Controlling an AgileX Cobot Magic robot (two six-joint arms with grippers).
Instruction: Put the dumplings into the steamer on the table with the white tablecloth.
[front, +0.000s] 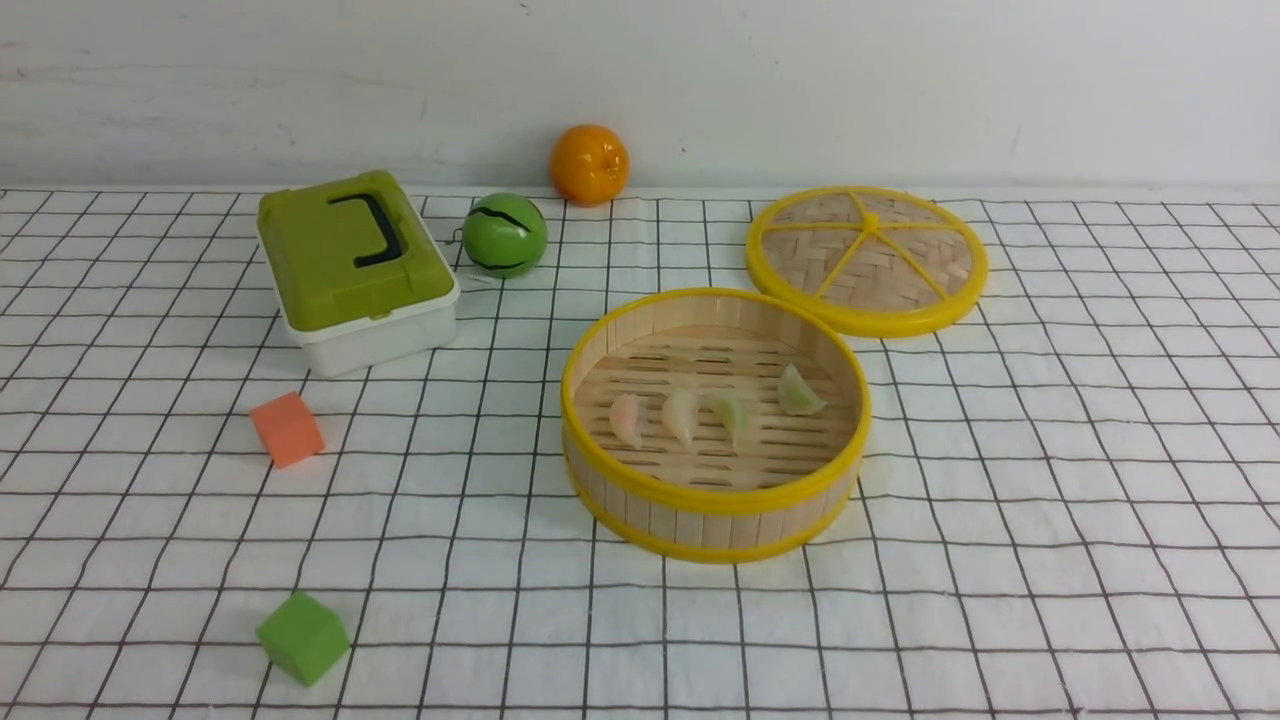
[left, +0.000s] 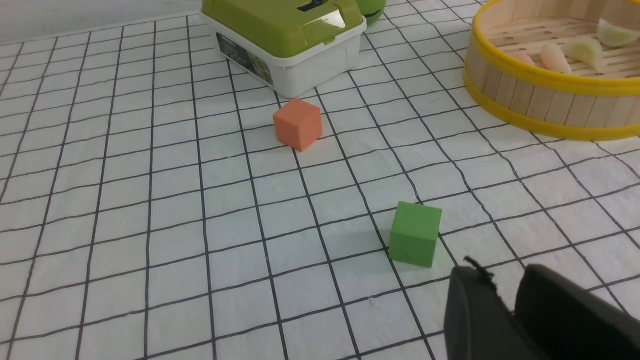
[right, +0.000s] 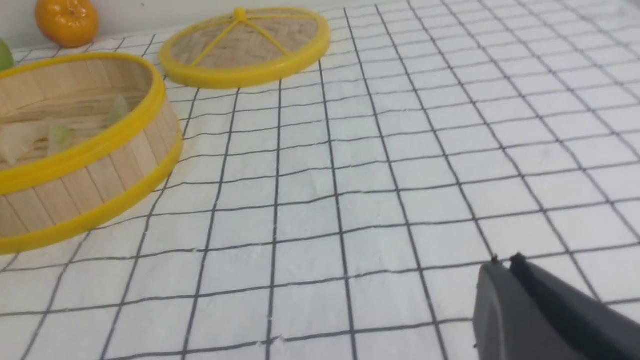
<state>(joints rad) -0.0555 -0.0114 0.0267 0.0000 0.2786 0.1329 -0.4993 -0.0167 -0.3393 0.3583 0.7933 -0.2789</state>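
Observation:
The steamer (front: 712, 497) stands on the table's white tablecloth (front: 1050, 480), right of centre. Several dumplings lie in a row on its slatted floor: a pinkish one (front: 627, 418), a whitish one (front: 682, 414) and pale green ones (front: 733, 415). The left wrist view catches the steamer (left: 530, 75) with dumplings (left: 582, 50) inside. My left gripper (left: 500, 272) hangs over bare cloth near the green cube, slightly open and holding nothing. My right gripper (right: 505, 261) is shut and empty, above the cloth to the right of the steamer (right: 100, 150). Neither arm shows in the front view.
The woven lid (front: 868, 258) lies flat behind the steamer. A green-lidded box (front: 355, 265), a green ball (front: 504, 235) and an orange (front: 589, 163) stand at the back left. An orange cube (front: 287, 428) and a green cube (front: 302, 637) sit front left.

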